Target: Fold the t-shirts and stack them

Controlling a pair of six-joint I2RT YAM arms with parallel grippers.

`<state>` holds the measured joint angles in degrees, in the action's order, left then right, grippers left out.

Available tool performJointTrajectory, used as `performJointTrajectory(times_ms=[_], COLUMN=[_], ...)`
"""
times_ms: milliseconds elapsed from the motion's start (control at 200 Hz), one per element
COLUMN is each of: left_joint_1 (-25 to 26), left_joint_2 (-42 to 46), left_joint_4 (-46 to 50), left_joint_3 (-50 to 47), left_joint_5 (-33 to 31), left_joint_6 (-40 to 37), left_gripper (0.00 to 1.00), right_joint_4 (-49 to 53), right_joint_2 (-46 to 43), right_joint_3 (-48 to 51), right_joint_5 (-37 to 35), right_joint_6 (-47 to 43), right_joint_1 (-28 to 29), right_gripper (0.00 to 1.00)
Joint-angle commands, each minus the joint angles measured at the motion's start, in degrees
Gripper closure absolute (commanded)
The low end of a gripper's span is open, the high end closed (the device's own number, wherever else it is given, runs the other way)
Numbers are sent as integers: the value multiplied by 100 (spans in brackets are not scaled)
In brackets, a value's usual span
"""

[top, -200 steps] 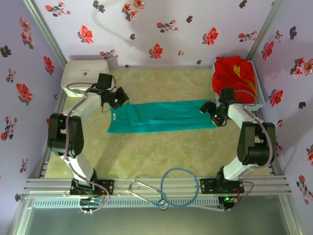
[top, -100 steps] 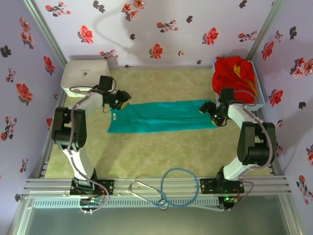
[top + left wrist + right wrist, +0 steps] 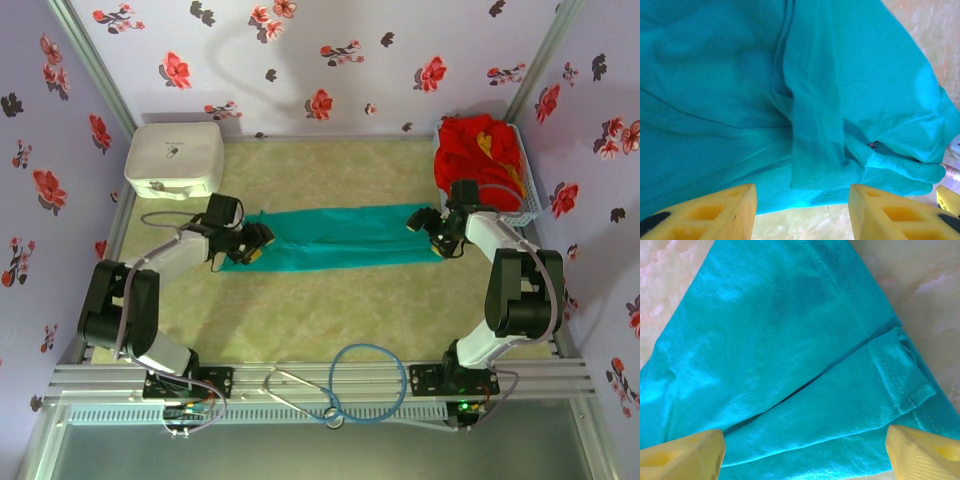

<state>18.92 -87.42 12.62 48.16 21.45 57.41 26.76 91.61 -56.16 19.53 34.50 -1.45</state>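
Teal-green t-shirt (image 3: 340, 238) lies folded into a long band on the surface (image 3: 330, 310), reaching from the left gripper (image 3: 258, 245) to the right gripper (image 3: 432, 232). The left gripper is at the band's left end, jaws parted and holding nothing, with the cloth's rumpled edge just ahead of its yellow fingers (image 3: 715, 210). The right gripper is over the right end, jaws wide apart and empty, a hemmed corner just ahead. Red t-shirts (image 3: 478, 150) are heaped in a basket (image 3: 533, 205) just beyond the right gripper.
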Motion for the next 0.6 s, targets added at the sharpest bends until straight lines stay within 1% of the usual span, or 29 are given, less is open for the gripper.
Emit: performJointTrajectory(times_ms=[0, 80, 190, 275, 335, 385, 525, 595], left_joint_1=[72, 103, 147, 167, 191, 211, 278, 328], left_joint_2=[-97, -316, -639, -795, -843, -851, -910, -1031], left_joint_4=[-704, -967, -1223, -1446, -1471, -1354, -636, -323], left_joint_3=[-140, -134, -62, -29, 84, 241, 883, 1210], left_joint_5=[-169, -98, 12, 51, 50, 36, -171, -228], left_joint_6=[403, 526, 631, 731, 735, 667, 284, 96], left_gripper=[49, 49, 54, 64, 74, 81, 86, 91], right_joint_4=[-92, -83, -74, -92, -92, -92, -94, -107], right_joint_2=[23, -5, -35, -25, -20, -9, -7, -10], right_joint_3=[72, 78, 63, 70, 71, 76, 72, 72], right_joint_5=[77, 75, 59, 66, 64, 74, 77, 86], right_joint_6=[4, -1, 10, 6, 17, 13, 12, 15], right_joint_1=[49, 49, 54, 53, 57, 62, 57, 58], right_gripper=[16, 16, 16, 16, 16, 16, 16, 16])
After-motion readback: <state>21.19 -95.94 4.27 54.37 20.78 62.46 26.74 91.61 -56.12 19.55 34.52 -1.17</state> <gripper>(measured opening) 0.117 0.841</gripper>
